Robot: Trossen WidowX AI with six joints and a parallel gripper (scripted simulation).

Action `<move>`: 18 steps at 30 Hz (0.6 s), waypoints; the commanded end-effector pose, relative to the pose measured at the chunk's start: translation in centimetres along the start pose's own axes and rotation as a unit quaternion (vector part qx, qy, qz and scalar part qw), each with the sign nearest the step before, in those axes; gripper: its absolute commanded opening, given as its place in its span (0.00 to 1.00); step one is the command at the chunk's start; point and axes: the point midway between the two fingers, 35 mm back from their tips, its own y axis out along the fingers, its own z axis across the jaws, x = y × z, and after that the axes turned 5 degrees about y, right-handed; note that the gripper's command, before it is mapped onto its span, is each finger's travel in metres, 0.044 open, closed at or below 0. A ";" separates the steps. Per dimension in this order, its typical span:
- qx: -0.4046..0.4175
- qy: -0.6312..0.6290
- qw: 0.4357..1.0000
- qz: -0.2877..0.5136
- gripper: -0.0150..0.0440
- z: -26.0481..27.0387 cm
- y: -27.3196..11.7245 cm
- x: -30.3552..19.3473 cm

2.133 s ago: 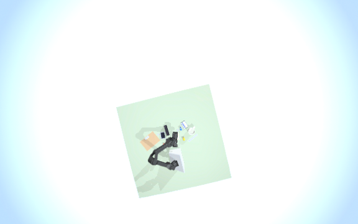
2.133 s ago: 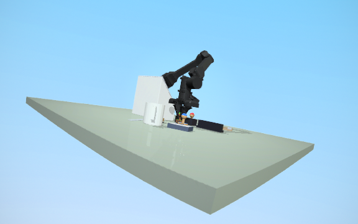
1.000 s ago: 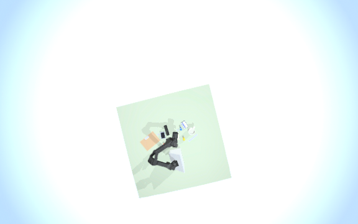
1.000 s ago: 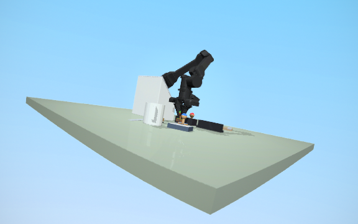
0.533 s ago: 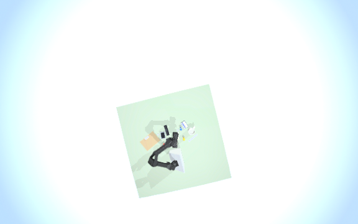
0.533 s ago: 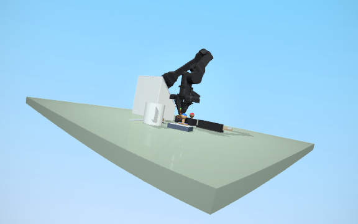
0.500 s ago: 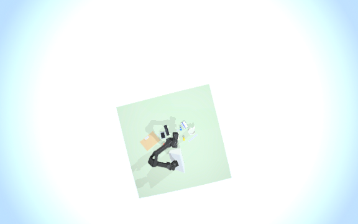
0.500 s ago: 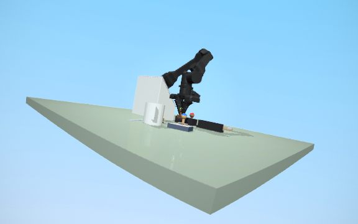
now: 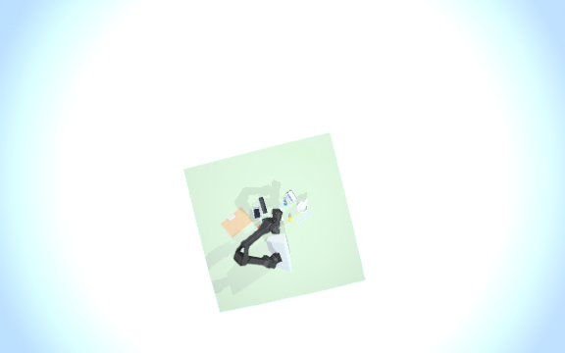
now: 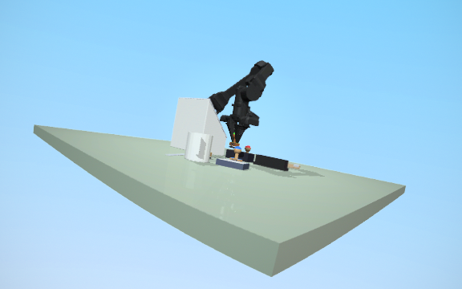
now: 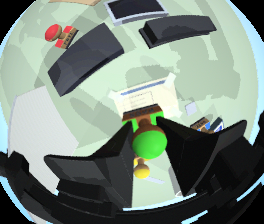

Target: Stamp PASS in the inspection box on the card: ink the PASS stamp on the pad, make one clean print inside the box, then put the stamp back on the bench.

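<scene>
My gripper is shut on the green-knobbed stamp. The stamp hangs upright above the bench, over the near part of the card. The card is pale with a blue stripe and taped corners. A thin box outline with faint lines shows on it in the wrist view; the stamp hides its near part, and I cannot tell whether a print is there. The ink pad, dark with a grey rim, lies beyond the dark blocks. The stamp's underside is hidden.
A red stamp, yellow stamp and blue stamp stand around. Dark blocks lie near the pad. A white mug, navy box and white wedge are nearby.
</scene>
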 end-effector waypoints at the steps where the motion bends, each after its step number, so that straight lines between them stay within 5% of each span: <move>1: -0.001 -0.003 1.000 0.003 0.25 0.0 -0.7 0.0; 18: -0.002 -0.003 1.000 0.003 0.25 -2.4 -2.3 1.4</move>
